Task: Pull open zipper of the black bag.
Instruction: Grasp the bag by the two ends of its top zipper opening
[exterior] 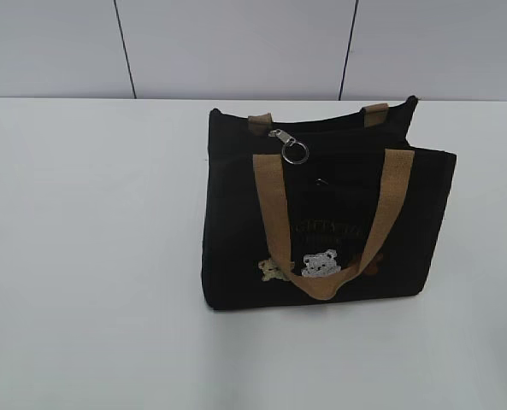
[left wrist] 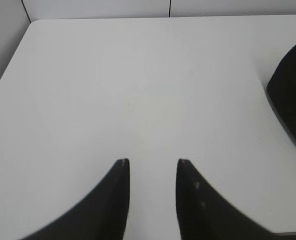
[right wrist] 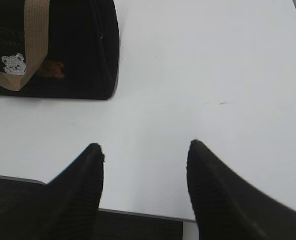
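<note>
A: The left fingers (left wrist: 152,162) are seen parted over bare table (left wrist: 113,90), nothing held — the black bag (exterior: 321,213) stands upright near mid-table, well apart.

B: The zipper (exterior: 289,143) pull could be missed and a tan handle (exterior: 270,205) caught instead; the right fingers (right wrist: 145,147) are spread wide, empty — the bag could be dragged.

Matt black cloth bag (exterior: 236,222), woven tan webbing handles (exterior: 274,213), shiny metal ring (exterior: 294,152)

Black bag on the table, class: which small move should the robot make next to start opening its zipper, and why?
Probably bring the left gripper toward the ring pull at the left end of the black bag. Both grippers hang open over bare table, touching nothing.
</note>
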Available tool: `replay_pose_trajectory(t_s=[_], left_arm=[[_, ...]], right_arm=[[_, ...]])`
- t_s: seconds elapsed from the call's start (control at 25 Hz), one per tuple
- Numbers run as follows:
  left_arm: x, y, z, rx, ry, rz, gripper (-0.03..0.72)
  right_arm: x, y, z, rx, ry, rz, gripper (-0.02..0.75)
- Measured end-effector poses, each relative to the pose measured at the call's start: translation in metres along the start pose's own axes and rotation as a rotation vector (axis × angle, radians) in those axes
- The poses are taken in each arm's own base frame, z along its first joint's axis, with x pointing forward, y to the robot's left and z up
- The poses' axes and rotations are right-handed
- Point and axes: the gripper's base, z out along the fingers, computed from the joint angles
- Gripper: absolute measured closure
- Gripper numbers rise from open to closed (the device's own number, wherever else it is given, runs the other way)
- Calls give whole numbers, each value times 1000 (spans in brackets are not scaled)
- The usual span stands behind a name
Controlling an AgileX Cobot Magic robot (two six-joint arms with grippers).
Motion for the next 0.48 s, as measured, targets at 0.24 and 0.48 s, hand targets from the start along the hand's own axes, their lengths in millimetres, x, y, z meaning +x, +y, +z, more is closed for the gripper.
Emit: replay_pose_trajectory(t_s=[0.24, 0.48], left_arm=[[0, 0, 0, 0, 0, 0, 451], [0, 0, 0, 0, 0, 0, 451]], right_arm=[[0, 0, 0, 0, 0, 0, 328], [0, 0, 0, 0, -1, 0, 328]])
